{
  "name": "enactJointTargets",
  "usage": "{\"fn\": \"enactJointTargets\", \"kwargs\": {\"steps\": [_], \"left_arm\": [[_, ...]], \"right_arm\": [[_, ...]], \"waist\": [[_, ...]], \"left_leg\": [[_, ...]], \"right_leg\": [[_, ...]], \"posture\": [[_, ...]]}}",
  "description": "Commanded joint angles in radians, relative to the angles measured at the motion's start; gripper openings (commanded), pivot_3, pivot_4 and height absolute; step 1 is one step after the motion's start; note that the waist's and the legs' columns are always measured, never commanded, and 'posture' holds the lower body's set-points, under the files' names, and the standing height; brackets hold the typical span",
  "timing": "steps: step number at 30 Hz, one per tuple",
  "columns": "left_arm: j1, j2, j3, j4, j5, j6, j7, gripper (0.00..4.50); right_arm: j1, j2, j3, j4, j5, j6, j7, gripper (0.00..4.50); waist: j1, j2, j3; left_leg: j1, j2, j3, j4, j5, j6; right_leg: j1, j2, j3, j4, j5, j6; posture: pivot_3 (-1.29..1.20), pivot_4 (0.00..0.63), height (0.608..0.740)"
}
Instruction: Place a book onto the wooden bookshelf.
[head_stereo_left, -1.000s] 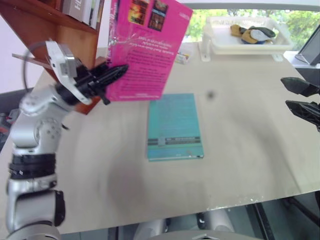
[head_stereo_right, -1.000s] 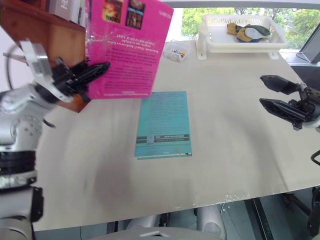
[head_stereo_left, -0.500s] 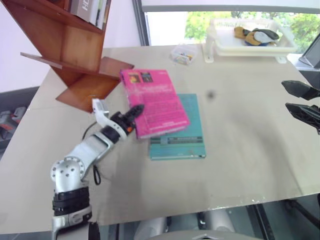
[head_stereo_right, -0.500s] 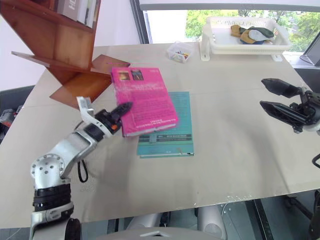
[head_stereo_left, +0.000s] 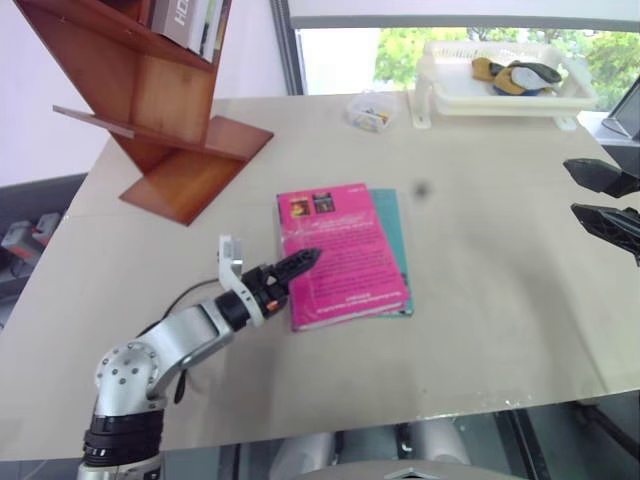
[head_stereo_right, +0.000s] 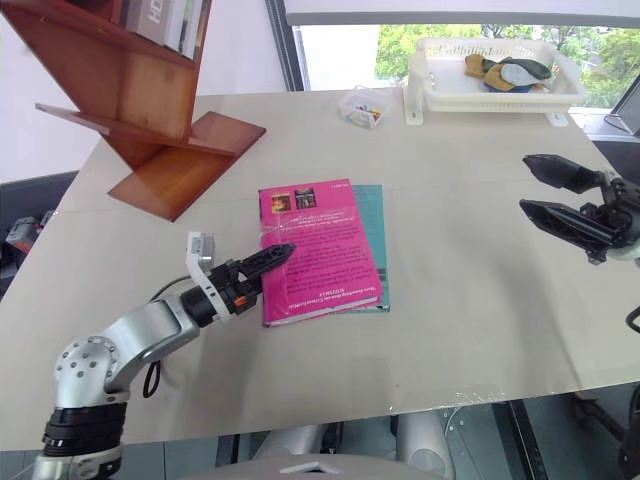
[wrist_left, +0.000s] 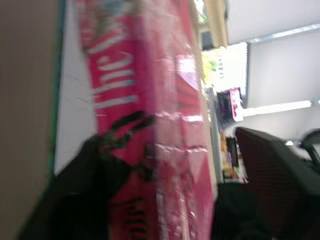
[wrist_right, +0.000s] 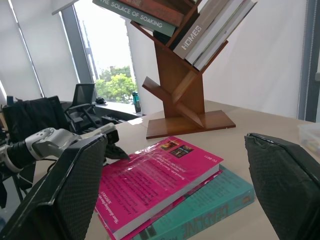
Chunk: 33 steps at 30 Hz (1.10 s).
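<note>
My left end effector (head_stereo_right: 268, 259) sits low over the table (head_stereo_right: 470, 330), its tip on the middle of the left edge of the bright pink paperback book (head_stereo_right: 315, 245). I cannot tell whether it is open or closed on the book. The book lies flat, cover up, around the middle of the table. It rests on top of a teal book (head_stereo_right: 376, 250), which shows as a strip along its right side.

My right end effector (head_stereo_right: 555, 195) hangs above the table's right edge, spread wide and holding nothing.

The reddish-brown wooden bookshelf of zigzag boards (head_stereo_right: 150, 110) stands at the far left corner, well apart from the pink book. As I judge it, the placing is not done. The book must be lifted off the table, carried to that corner and set on a board.

Counting: one pink book, one teal book and one bookshelf, with a few white-spined books (head_stereo_right: 165, 20) leaning on it. There is also one white plastic tray (head_stereo_right: 490, 95) at the far right corner, one small clear box (head_stereo_right: 360, 105) near the far edge, and two end effectors.
</note>
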Motion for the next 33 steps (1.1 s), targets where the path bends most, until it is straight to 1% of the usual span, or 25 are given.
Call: {"fn": "enactJointTargets", "kwargs": {"steps": [1, 5, 8, 11, 15, 18, 20, 23, 29, 33], "left_arm": [[0.041, 0.074, 0.018, 0.043, -0.013, 0.072, -0.122, 4.45], [0.057, 0.155, 0.033, 0.093, -0.005, 0.142, -0.252, 4.45], [0.078, 0.188, 0.033, 0.106, 0.001, 0.179, -0.323, 4.45], [0.097, 0.206, 0.033, 0.109, 0.007, 0.201, -0.373, 4.45], [0.115, 0.224, 0.036, 0.128, 0.064, 0.222, -0.450, 4.45], [0.075, 0.238, 0.043, 0.191, 0.113, 0.236, -0.528, 4.45], [0.018, 0.258, 0.031, 0.261, 0.162, 0.268, -0.605, 4.45], [-0.070, 0.280, -0.044, 0.335, 0.310, 0.323, -0.760, 4.45], [-0.216, 0.280, -0.180, 0.425, 0.532, 0.372, -1.016, 4.45], [-0.273, 0.276, -0.227, 0.489, 0.644, 0.380, -1.137, 4.45]], "right_arm": [[-0.005, -0.022, -0.045, -0.031, 0.016, -0.005, -0.002, 4.50], [0.010, -0.019, -0.055, -0.044, 0.020, -0.006, -0.008, 4.50], [0.021, -0.018, -0.064, -0.054, 0.024, -0.004, -0.014, 4.50], [0.029, -0.017, -0.071, -0.063, 0.027, 0.000, -0.017, 4.50], [0.040, -0.015, -0.077, -0.074, 0.030, 0.004, -0.024, 4.50], [0.040, -0.019, -0.077, -0.076, 0.033, 0.008, -0.027, 4.50], [0.034, -0.024, -0.075, -0.074, 0.037, 0.013, -0.029, 4.50], [0.021, -0.027, -0.066, -0.065, 0.033, 0.013, -0.028, 4.50], [0.019, -0.026, -0.066, -0.075, 0.036, 0.016, -0.032, 4.50], [0.040, -0.029, -0.086, -0.093, 0.045, 0.025, -0.040, 4.50]], "waist": [[-0.001, 0.002, -0.001], [-0.001, 0.003, -0.001], [0.000, 0.003, -0.001], [0.000, 0.003, -0.001], [0.000, 0.003, -0.001], [0.000, 0.003, -0.001], [0.002, 0.003, -0.001], [0.001, 0.003, -0.001], [-0.001, 0.003, -0.001], [-0.002, 0.003, -0.001]], "left_leg": [[0.000, 0.000, 0.000, 0.000, 0.000, 0.000], [0.000, 0.000, 0.000, -0.001, 0.000, 0.000], [0.000, 0.000, 0.000, -0.001, 0.000, 0.000], [-0.001, 0.000, 0.000, -0.001, 0.000, 0.000], [-0.001, 0.000, 0.000, -0.002, 0.000, 0.000], [-0.001, 0.000, 0.000, -0.002, 0.000, 0.000], [-0.001, 0.000, 0.000, -0.002, 0.000, 0.000], [-0.001, 0.000, -0.001, -0.002, 0.000, 0.000], [-0.002, 0.000, -0.001, -0.003, 0.000, 0.000], [-0.002, 0.000, -0.001, -0.004, 0.000, 0.000]], "right_leg": [[0.000, 0.000, 0.000, 0.000, 0.000, 0.000], [0.000, 0.000, 0.000, 0.000, 0.000, 0.000], [0.000, 0.000, 0.000, -0.001, 0.000, 0.000], [0.000, 0.000, 0.000, -0.002, 0.000, 0.000], [0.000, 0.000, 0.000, -0.002, 0.000, 0.000], [0.000, 0.000, 0.000, -0.002, 0.000, 0.000], [0.000, 0.000, -0.001, -0.002, 0.000, 0.000], [0.000, 0.000, -0.002, -0.002, 0.000, 0.000], [-0.001, 0.000, -0.002, -0.004, 0.000, 0.000], [-0.001, 0.000, -0.002, -0.005, 0.000, 0.000]], "posture": [[0.00, 0.150, 0.740], [0.00, 0.150, 0.740], [0.00, 0.150, 0.740], [0.00, 0.150, 0.740], [0.00, 0.150, 0.740], [0.00, 0.150, 0.740], [0.00, 0.150, 0.740], [0.00, 0.150, 0.740], [0.00, 0.150, 0.740], [0.00, 0.150, 0.740]]}}
